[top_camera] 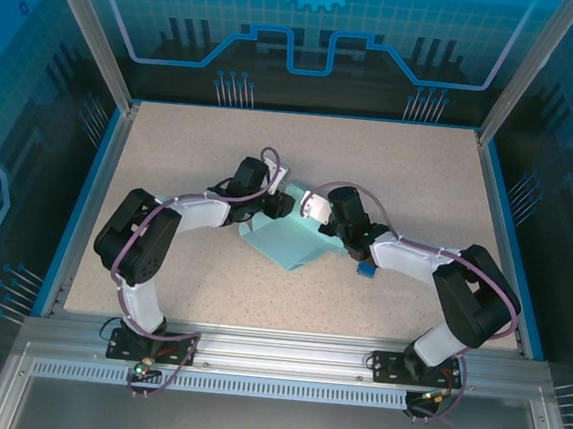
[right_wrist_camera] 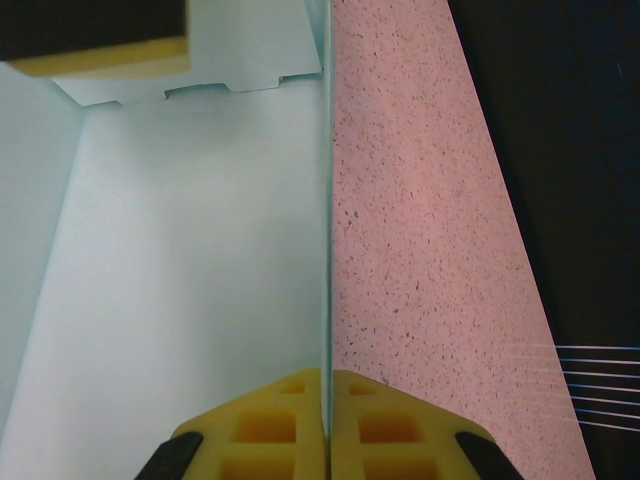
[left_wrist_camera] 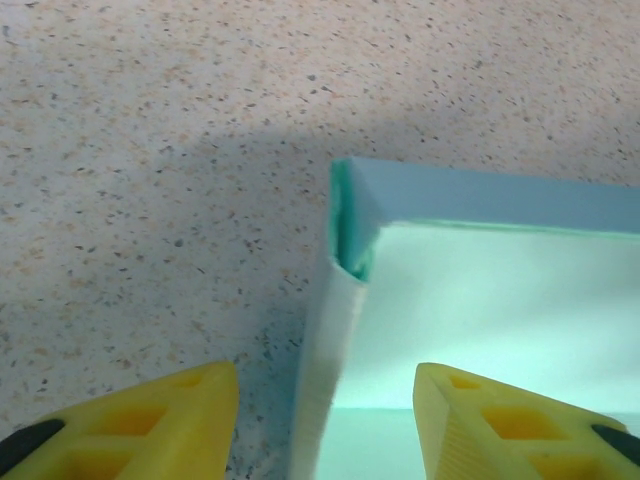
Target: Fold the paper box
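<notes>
The paper box (top_camera: 289, 245) lies mid-frame in the overhead view. The right gripper (right_wrist_camera: 328, 385) is pinched tight on its thin upright wall. The left gripper (left_wrist_camera: 322, 385) stands partly open, a corner wall between its fingers.

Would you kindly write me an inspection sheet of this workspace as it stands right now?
Surface: speckled beige table, no spills or marks seen.
Job's things: paper box, pale aqua card, partly folded, mid-table between the two arms; one corner has raised walls.
Clutter: small dark blue cube on the table beside the right arm.
Grippers: left gripper open, its fingers either side of a box wall without touching it; right gripper shut on a thin upright wall of the box.
Cables: purplish cables run along both arms, none snagged that I can see.
Surroundings: blue printed panels, aluminium frame at the near edge.
</notes>
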`<act>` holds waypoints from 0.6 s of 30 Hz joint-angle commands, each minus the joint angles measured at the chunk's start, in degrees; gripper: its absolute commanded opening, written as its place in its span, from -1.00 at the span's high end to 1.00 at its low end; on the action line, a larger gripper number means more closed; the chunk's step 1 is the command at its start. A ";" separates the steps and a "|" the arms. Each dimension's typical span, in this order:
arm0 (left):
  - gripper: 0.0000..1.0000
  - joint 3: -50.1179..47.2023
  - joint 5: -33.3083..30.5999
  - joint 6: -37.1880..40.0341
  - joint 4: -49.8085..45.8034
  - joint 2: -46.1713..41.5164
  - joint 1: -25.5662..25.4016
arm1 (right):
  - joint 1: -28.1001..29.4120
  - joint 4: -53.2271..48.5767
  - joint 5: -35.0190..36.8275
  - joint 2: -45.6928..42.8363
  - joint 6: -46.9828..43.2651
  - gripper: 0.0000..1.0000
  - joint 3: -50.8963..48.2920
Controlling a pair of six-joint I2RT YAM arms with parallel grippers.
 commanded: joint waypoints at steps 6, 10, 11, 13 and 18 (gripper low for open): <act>0.17 0.67 3.75 3.31 1.87 1.99 0.75 | -0.34 -2.36 -1.17 -1.97 -0.31 1.00 1.00; 0.38 0.45 4.76 3.38 3.36 2.79 0.84 | -0.33 -2.43 -1.26 -2.24 -0.34 1.00 1.00; 0.43 0.41 4.79 3.38 3.80 3.05 0.87 | -0.43 -2.41 -1.26 -2.24 -0.30 1.00 1.02; 0.53 0.53 4.90 3.47 4.13 3.45 0.86 | -0.44 -2.53 -1.34 -2.24 -0.30 1.00 1.08; 0.72 0.45 4.18 3.87 4.52 3.19 0.90 | -0.44 -2.89 -1.34 -2.31 -0.13 1.00 1.38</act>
